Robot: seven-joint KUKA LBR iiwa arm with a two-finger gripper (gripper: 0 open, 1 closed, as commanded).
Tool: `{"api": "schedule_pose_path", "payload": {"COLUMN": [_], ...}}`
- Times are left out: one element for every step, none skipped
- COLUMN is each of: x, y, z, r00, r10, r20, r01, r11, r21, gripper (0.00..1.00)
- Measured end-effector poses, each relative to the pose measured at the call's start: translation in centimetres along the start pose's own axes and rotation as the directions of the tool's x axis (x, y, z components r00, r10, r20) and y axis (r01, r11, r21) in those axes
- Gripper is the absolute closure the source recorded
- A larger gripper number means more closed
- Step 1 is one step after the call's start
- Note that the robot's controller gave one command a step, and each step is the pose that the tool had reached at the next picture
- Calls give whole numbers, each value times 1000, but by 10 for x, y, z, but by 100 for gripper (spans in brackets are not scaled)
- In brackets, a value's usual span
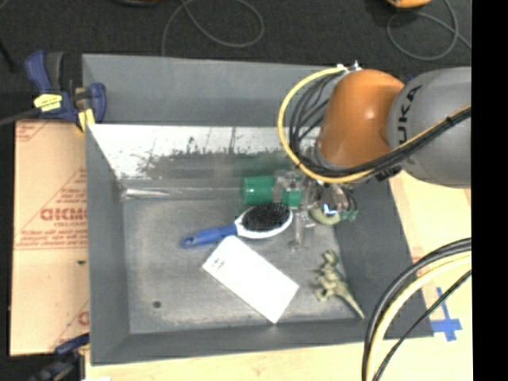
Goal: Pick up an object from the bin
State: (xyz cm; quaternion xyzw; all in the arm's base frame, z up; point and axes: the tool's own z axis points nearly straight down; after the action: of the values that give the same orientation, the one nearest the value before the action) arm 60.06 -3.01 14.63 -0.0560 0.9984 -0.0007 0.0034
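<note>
My gripper (302,211) hangs low in the bin's right half, under the arm's orange cover. It is just right of the head of a hairbrush (262,221), which has black bristles in a white oval and a blue handle pointing left. A green cylinder (259,187) lies on its side close to the gripper's upper left, against the back wall. Nothing shows held in the gripper.
A flat white box (249,279) lies tilted in front of the brush, at the bin's middle. An olive toy dinosaur (332,282) rests near the front right corner. The left edge of the bin floor is bare. The arm and its cables cover the back right corner.
</note>
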Motion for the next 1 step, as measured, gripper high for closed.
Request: {"api": "schedule_pose_path", "payload": {"x": [8], "y": [6], "z": [63], "r00": [1000], "r10": [14], "r20": [19], "r01": [-14], "r11": [1000], "r21": [0], "gripper": [0]}}
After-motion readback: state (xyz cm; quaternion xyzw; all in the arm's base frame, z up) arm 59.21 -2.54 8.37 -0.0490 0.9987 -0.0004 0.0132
